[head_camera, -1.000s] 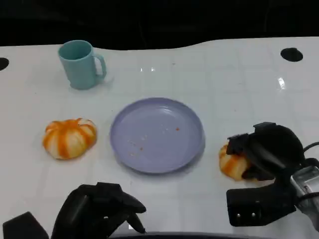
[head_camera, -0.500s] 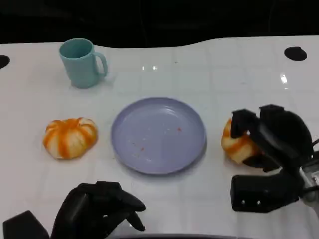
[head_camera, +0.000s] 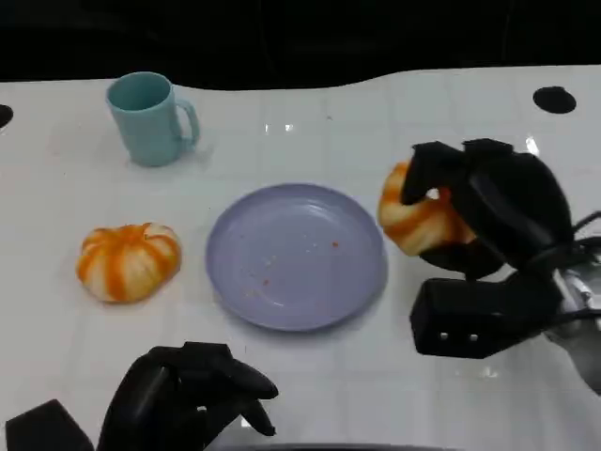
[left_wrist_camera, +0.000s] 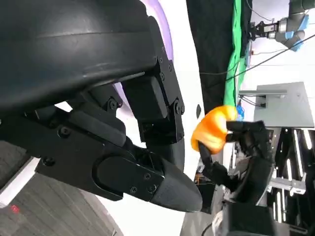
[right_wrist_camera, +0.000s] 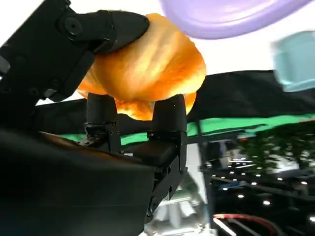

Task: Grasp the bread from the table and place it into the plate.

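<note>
Two orange-and-white striped bread rolls are before me, with other things between them. At the far left of the white table stands a pale teal ceramic mug, upright, handle to the right. Nearer me on that side the first round bread roll lies on the tabletop, well apart from the mug and just beside the round lavender plate, which sits in the middle and holds only a few crumbs. My left hand rests low at the near edge, fingers curled in with nothing in them. To the right, my right hand grips the second striped bread roll, fingers wrapped over its top and side, holding it lifted off the table just beside the plate's right rim.
</note>
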{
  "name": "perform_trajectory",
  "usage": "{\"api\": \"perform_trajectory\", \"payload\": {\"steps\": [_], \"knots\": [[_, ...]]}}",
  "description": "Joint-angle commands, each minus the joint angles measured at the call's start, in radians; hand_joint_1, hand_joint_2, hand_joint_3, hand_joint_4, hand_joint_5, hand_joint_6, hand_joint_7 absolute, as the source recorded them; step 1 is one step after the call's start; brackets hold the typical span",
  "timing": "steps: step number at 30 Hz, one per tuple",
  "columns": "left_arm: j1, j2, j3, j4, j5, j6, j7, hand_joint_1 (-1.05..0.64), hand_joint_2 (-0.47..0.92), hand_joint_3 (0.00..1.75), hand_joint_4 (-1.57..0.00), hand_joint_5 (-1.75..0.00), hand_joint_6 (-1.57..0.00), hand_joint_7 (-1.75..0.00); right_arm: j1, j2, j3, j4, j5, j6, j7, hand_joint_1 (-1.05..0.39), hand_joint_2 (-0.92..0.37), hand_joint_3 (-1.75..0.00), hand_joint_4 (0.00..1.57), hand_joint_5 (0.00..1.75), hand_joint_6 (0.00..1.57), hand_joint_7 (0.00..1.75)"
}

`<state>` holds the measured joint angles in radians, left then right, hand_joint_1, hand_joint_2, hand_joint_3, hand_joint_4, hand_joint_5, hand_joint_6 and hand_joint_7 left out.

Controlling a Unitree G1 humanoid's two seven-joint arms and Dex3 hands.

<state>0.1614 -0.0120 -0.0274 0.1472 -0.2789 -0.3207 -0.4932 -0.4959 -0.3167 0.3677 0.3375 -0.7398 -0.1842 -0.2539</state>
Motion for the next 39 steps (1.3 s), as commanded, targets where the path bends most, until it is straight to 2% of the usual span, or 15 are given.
{"api": "perform_trajectory", "payload": {"steps": [1,7,16,23,24,25,26,28,30,32,34,39], "knots": [[0.013,0.01,0.006,-0.008,-0.008,-0.001,0.0,-0.9,0.92,0.05,-0.97,-1.28,-1.16,-0.68,-0.051,0.04,0.015,0.015,0.028,-0.038,0.035,-0.15,-0.33,-1.21,0.99,1.75,0.72,1.75],[0.031,0.012,-0.004,-0.036,-0.02,0.027,-0.005,-0.91,0.92,0.03,-0.97,-1.27,-1.16,-0.68,-0.118,0.091,0.046,0.093,0.046,-0.095,0.09,-0.18,-0.33,-1.23,0.96,1.75,0.7,1.74],[0.047,0.009,-0.01,-0.038,-0.019,0.019,-0.006,-0.9,0.92,0.02,-0.99,-1.25,-1.17,-0.66,-0.229,0.226,0.087,0.333,0.047,-0.154,0.037,-0.18,-0.33,-1.27,0.97,1.75,0.72,1.75],[0.055,0.006,-0.016,-0.047,-0.022,0.026,-0.002,-0.91,0.91,0.0,-1.0,-1.23,-1.19,-0.63,-0.306,0.282,0.101,0.527,0.052,-0.198,-0.03,-0.19,-0.34,-1.28,0.99,1.75,0.72,1.75],[0.055,0.005,-0.016,-0.049,-0.022,0.028,-0.001,-0.91,0.9,0.0,-1.01,-1.22,-1.2,-0.62,-0.313,0.288,0.094,0.547,0.062,-0.197,-0.029,-0.19,-0.35,-1.24,0.95,1.75,0.75,1.59],[0.055,0.005,-0.017,-0.05,-0.022,0.029,-0.001,-0.9,0.9,0.0,-1.01,-1.21,-1.21,-0.61,-0.318,0.29,0.09,0.561,0.069,-0.195,-0.025,-0.19,-0.4,-1.14,0.81,1.64,0.77,1.25],[0.055,0.005,-0.017,-0.049,-0.021,0.028,-0.002,-0.9,0.9,0.0,-1.01,-1.21,-1.21,-0.6,-0.324,0.288,0.092,0.57,0.07,-0.19,-0.014,-0.19,-0.47,-0.99,0.73,1.37,0.77,0.96],[0.055,0.005,-0.019,-0.05,-0.021,0.029,-0.002,-0.9,0.91,0.0,-1.02,-1.21,-1.22,-0.59,-0.334,0.274,0.109,0.574,0.055,-0.181,0.01,-0.27,-0.65,-0.66,0.51,0.81,0.65,0.42],[0.055,0.005,-0.02,-0.051,-0.02,0.03,-0.002,-0.89,0.91,0.0,-1.02,-1.21,-1.22,-0.58,-0.332,0.261,0.122,0.556,0.042,-0.165,0.038,-0.37,-0.83,-0.34,0.3,0.53,0.52,0.13],[0.056,0.005,-0.021,-0.053,-0.019,0.03,-0.001,-0.9,0.91,0.0,-1.02,-1.21,-1.22,-0.58,-0.322,0.253,0.128,0.534,0.04,-0.158,0.061,-0.44,-0.9,-0.23,0.17,0.43,0.43,0.03],[0.056,0.004,-0.021,-0.052,-0.019,0.029,-0.001,-0.9,0.91,0.0,-1.02,-1.21,-1.23,-0.57,-0.31,0.247,0.13,0.513,0.044,-0.154,0.079,-0.52,-0.92,-0.21,0.04,0.45,0.39,0.01],[0.058,0.005,-0.021,-0.058,-0.02,0.035,0.0,-0.9,0.9,0.0,-1.02,-1.21,-1.23,-0.56,-0.273,0.229,0.134,0.426,0.049,-0.128,0.136,-0.6,-0.92,-0.23,0.0,0.41,0.35,0.0]]}}
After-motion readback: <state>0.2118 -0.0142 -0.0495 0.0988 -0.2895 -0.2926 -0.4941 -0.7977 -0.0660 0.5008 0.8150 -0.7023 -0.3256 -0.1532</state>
